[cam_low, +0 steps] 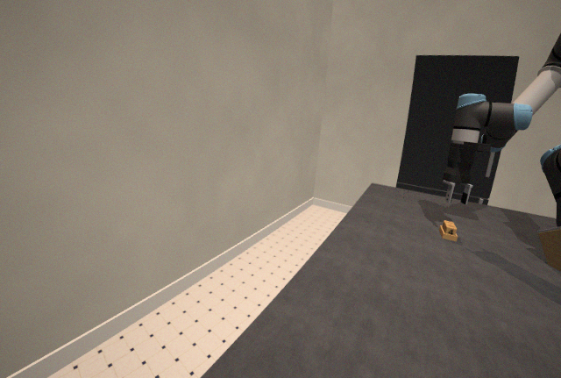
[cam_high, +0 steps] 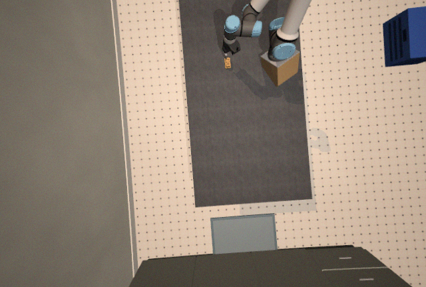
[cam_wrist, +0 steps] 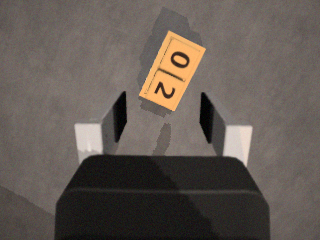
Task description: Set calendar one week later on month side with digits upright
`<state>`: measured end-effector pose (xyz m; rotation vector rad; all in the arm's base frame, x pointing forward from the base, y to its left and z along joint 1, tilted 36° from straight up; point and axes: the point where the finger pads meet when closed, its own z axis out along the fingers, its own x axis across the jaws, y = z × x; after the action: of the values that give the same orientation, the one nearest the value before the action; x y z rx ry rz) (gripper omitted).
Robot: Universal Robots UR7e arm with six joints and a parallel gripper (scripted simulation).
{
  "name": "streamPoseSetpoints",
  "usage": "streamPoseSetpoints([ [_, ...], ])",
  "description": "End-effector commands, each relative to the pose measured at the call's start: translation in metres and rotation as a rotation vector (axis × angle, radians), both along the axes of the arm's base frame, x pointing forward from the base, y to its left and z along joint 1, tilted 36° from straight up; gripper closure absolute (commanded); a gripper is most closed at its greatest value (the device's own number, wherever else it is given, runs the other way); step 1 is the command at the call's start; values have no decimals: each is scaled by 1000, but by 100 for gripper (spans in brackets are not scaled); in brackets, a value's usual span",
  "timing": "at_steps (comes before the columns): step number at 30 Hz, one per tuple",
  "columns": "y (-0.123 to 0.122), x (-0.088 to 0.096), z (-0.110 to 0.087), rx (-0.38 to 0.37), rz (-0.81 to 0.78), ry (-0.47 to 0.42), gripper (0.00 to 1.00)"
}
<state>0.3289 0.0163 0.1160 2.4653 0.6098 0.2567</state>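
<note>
The calendar's orange tray (cam_high: 225,66) (cam_low: 449,238) (cam_wrist: 156,64) stands on the dark table. Two orange cubes sit side by side in it. In the wrist view, one cube (cam_wrist: 179,60) has a 0 on top and the other cube (cam_wrist: 165,91) has a 2 on top, both slanted. In the exterior view a side face seems to show a 4; the month's name cannot be read. My gripper (cam_high: 225,54) (cam_low: 458,202) (cam_wrist: 163,107) is open and empty, above the table and clear of the calendar. In the wrist view the calendar lies ahead of the fingertips, turned relative to them.
The dark table (cam_high: 247,146) (cam_low: 385,296) has its long edge to the left of the calendar. A brown block (cam_high: 288,68) (cam_low: 551,246) stands under the arm's base, to the calendar's right in the top view. A blue cabinet (cam_high: 417,36) stands off the table.
</note>
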Motion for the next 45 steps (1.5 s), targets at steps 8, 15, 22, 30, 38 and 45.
streamPoseSetpoints([
  [8,-8,5,-6,106,-280,-172,0],
  [15,-9,6,-7,126,-335,-205,0],
  [22,-10,6,-7,131,-347,-213,13],
  [30,-10,6,-7,131,-347,-213,13],
  [38,-10,6,-7,131,-347,-213,13],
  [45,-10,6,-7,131,-347,-213,13],
])
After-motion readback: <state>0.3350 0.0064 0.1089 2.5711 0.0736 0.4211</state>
